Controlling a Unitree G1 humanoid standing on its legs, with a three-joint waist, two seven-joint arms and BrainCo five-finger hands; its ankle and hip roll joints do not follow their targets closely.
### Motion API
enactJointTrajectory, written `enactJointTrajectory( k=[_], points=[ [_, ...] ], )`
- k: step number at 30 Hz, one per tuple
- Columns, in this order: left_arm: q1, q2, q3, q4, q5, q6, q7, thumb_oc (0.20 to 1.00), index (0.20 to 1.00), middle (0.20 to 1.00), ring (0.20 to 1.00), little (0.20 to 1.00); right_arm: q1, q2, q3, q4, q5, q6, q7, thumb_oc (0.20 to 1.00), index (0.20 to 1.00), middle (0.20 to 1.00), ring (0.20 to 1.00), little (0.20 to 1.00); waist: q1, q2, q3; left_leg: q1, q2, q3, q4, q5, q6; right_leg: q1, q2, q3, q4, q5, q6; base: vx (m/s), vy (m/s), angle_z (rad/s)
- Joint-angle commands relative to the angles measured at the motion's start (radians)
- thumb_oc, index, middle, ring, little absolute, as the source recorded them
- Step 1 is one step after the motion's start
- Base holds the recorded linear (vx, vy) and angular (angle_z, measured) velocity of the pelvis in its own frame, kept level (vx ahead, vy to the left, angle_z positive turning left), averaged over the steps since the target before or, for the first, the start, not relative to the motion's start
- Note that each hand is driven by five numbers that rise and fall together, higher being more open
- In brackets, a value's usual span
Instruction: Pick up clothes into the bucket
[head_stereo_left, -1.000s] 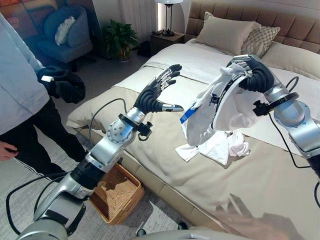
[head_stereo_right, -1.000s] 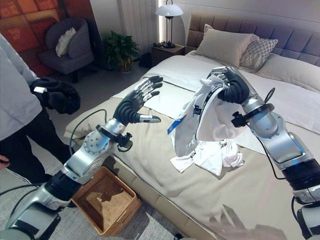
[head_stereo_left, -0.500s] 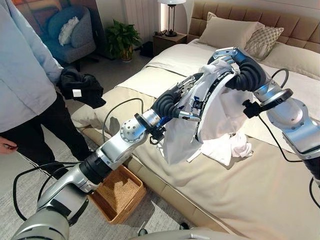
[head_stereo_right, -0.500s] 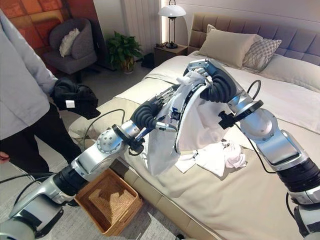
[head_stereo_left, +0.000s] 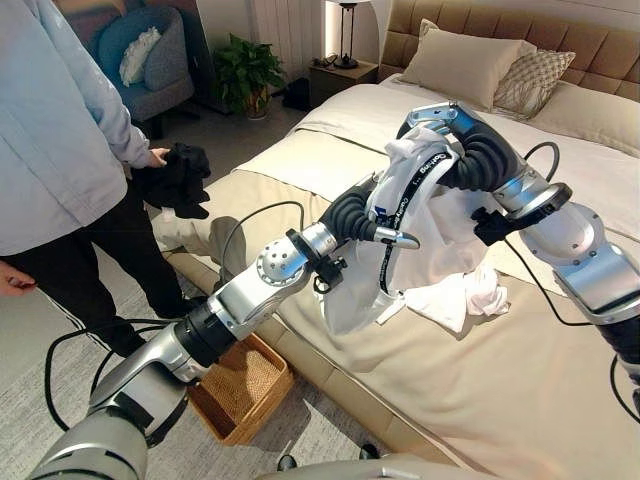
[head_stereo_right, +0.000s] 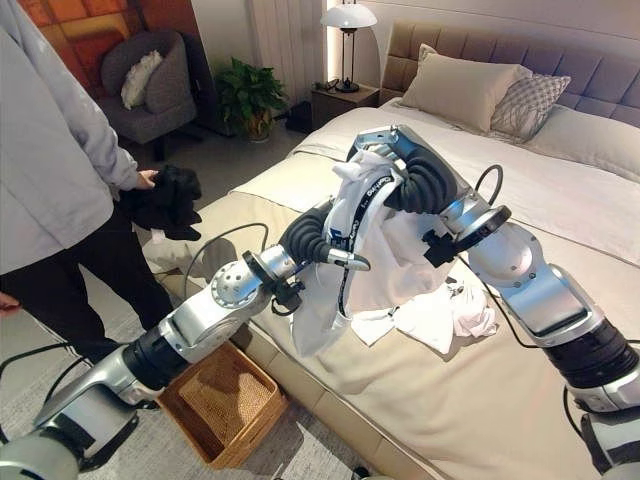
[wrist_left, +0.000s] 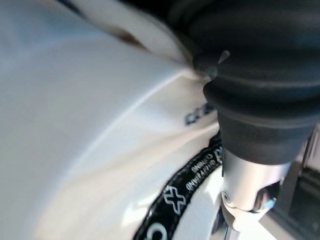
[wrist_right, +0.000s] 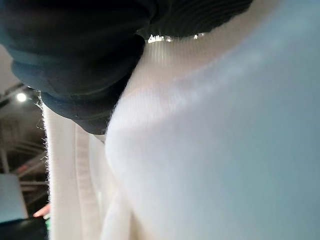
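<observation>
Fingers of the right hand clutch the white garment above the bed; left hand's fingers hidden behind it.

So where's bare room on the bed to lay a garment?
Bare tan cover between the white garment and the bed's foot. Crowded mid-bed, where the left hand and right hand meet at it.
</observation>
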Motion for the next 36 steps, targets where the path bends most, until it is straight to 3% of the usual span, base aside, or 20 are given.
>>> enactJointTrajectory(
  k=[1,12,13,14,15,18,19,20,21,36],
  points=[
    [-0.154,-0.08,-0.091,0.099,-0.038,0.004,-0.036,1.0,1.0,1.0,1.0,1.0,-0.134,0.052,0.022,-0.12,0.072,-0.077,-0.004,0.2,0.2,0.2,0.2,0.2,0.009,-0.051,-0.029,0.003,-0.011,-0.009,0.073,-0.104,0.017,-0.037,-0.087,-0.023,0.095,-0.021,0.093,0.0,0.0,0.0],
    [-0.145,-0.184,-0.077,0.187,0.036,0.016,-0.023,1.0,1.0,1.0,1.0,1.0,-0.084,0.149,0.009,-0.162,0.146,-0.082,0.029,0.2,0.2,0.2,0.2,0.2,0.003,-0.049,-0.026,0.002,-0.015,-0.012,0.072,-0.106,0.023,-0.04,-0.091,-0.021,0.098,-0.021,0.093,0.0,0.0,0.0],
    [-0.141,-0.186,-0.075,0.187,0.027,0.017,-0.024,0.724,0.724,0.724,0.724,0.724,-0.082,0.153,0.008,-0.161,0.145,-0.083,0.028,0.2,0.2,0.2,0.2,0.2,0.003,-0.049,-0.026,0.002,-0.015,-0.012,0.072,-0.106,0.023,-0.04,-0.091,-0.02,0.098,-0.02,0.093,0.0,0.0,0.0],
    [-0.141,-0.186,-0.075,0.187,0.027,0.017,-0.024,0.373,0.373,0.373,0.373,0.373,-0.082,0.153,0.008,-0.161,0.145,-0.083,0.028,0.2,0.2,0.2,0.2,0.2,0.003,-0.049,-0.026,0.002,-0.015,-0.012,0.072,-0.106,0.023,-0.04,-0.091,-0.02,0.098,-0.02,0.093,0.0,0.0,0.0],
    [-0.129,-0.19,-0.073,0.181,-0.013,0.017,-0.03,0.2,0.2,0.2,0.2,0.2,-0.081,0.16,0.007,-0.163,0.144,-0.083,0.026,0.2,0.2,0.2,0.2,0.2,0.002,-0.049,-0.026,0.003,-0.016,-0.01,0.07,-0.106,0.023,-0.04,-0.092,-0.018,0.097,-0.02,0.094,0.0,0.0,0.0],
    [-0.106,-0.192,-0.071,0.168,-0.07,0.022,-0.037,0.2,0.2,0.2,0.2,0.2,-0.078,0.169,0.012,-0.157,0.145,-0.084,0.022,0.2,0.2,0.2,0.2,0.2,0.001,-0.047,-0.027,0.003,-0.017,-0.008,0.069,-0.106,0.024,-0.041,-0.092,-0.015,0.096,-0.019,0.093,0.0,0.0,0.0],
    [-0.089,-0.184,-0.069,0.154,-0.106,0.025,-0.04,0.2,0.2,0.2,0.2,0.2,-0.075,0.172,0.015,-0.155,0.143,-0.082,0.021,0.376,0.376,0.376,0.376,0.376,-0.001,-0.047,-0.028,0.004,-0.017,-0.008,0.07,-0.106,0.024,-0.042,-0.093,-0.013,0.097,-0.019,0.093,0.0,0.0,0.0],
    [-0.089,-0.184,-0.069,0.154,-0.106,0.025,-0.04,0.2,0.2,0.2,0.2,0.2,-0.075,0.172,0.015,-0.155,0.143,-0.082,0.021,0.46,0.46,0.46,0.46,0.46,-0.001,-0.047,-0.028,0.003,-0.017,-0.008,0.07,-0.106,0.024,-0.042,-0.093,-0.013,0.097,-0.019,0.093,0.04,0.003,0.0],
    [-0.072,-0.177,-0.063,0.139,-0.137,0.029,-0.04,0.2,0.2,0.2,0.2,0.2,-0.066,0.176,0.014,-0.154,0.137,-0.08,0.018,1.0,1.0,1.0,1.0,1.0,-0.001,-0.045,-0.029,0.012,-0.015,-0.009,0.067,-0.115,0.023,-0.036,-0.09,-0.013,0.097,-0.027,0.093,0.0,0.0,0.0],
    [0.048,-0.081,0.024,0.069,-0.199,0.031,-0.037,0.2,0.2,0.2,0.2,0.2,0.016,0.203,-0.069,-0.157,0.105,-0.083,-0.008,1.0,1.0,1.0,1.0,1.0,0.009,-0.048,-0.029,0.018,-0.017,-0.015,0.064,-0.117,0.026,-0.028,-0.092,-0.018,0.097,-0.03,0.091,0.0,0.0,0.0]
  ],
)
